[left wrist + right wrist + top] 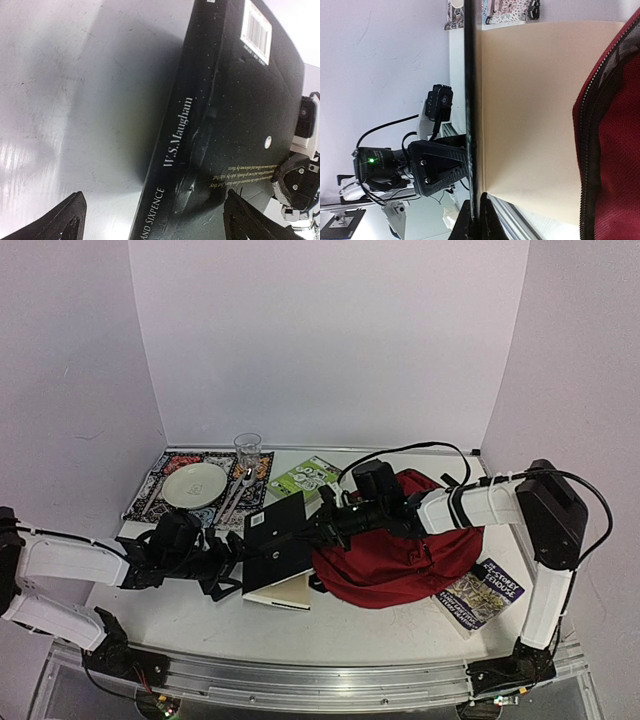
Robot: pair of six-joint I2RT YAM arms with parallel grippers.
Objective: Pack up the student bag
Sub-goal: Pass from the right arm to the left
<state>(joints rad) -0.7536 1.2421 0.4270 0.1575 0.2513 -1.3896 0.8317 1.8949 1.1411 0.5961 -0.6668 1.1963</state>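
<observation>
Overhead rear view; both wrist cameras close on book (235, 125)

Student bag (395, 575): soft dark-red backpack with black zip trim, lying slumped right of centre, toward the near edge.

patterned fabric placemat (148, 500) at far left | round pale plate (195, 484) on it | clear drinking glass (247, 452) upright behind | cutlery (233, 498) beside plate | green-and-white leaflet (305, 478) just right
</observation>
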